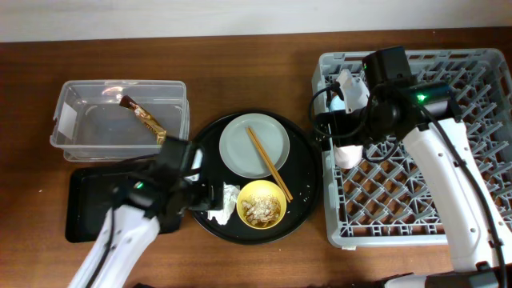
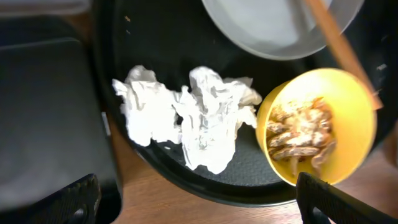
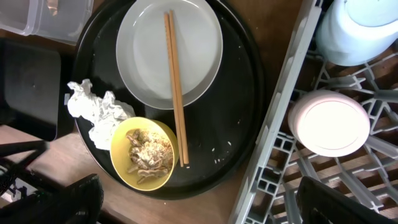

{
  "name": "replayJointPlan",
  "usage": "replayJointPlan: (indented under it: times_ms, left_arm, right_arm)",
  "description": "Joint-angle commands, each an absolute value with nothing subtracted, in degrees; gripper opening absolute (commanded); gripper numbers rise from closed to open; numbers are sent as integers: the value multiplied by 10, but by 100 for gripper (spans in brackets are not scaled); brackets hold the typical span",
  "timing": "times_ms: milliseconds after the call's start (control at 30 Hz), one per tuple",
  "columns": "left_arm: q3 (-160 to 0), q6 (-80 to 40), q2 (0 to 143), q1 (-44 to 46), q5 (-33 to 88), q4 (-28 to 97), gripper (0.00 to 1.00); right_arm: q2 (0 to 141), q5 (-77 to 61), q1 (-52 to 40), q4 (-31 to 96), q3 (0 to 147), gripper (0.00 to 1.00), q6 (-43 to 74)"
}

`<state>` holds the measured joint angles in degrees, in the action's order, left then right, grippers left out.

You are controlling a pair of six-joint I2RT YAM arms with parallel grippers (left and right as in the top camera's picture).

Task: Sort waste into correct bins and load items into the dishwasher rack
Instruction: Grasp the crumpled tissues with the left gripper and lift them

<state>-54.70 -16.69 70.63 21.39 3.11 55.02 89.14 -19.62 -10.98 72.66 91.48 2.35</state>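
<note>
Two crumpled white tissues [image 2: 186,118] lie on the round black tray's left front, just beyond my open, empty left gripper [image 2: 198,199]. Beside them stands the yellow bowl [image 1: 262,204] with beige food scraps [image 3: 144,154]. The wooden chopsticks [image 3: 175,87] lie across the white plate [image 1: 254,144]. The brown-and-gold wrapper [image 1: 144,120] is in the clear tub [image 1: 64,100]. A pink cup [image 3: 329,121] and a light-blue cup [image 3: 360,28] sit upside down in the grey rack [image 1: 400,208]. My right gripper [image 3: 199,193] hangs open and empty over the rack's left edge.
The shallow black rectangular tray [image 1: 88,208] lies in front of the clear tub, partly under my left arm. The round black tray [image 1: 308,184] fills the middle, close against the rack. Bare wooden table shows along the front and back.
</note>
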Motion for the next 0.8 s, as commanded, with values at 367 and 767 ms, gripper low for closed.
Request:
replayJointPlan:
  times_ms: [367,767]
  left_arm:
    - [-548,-170,912,234,8,462,99]
    - [-543,-169,971,241,6,433,99]
  right_arm:
    - [894,-201,-113,726,912,98,17]
    - [894,-201,-113,726,912,98,17]
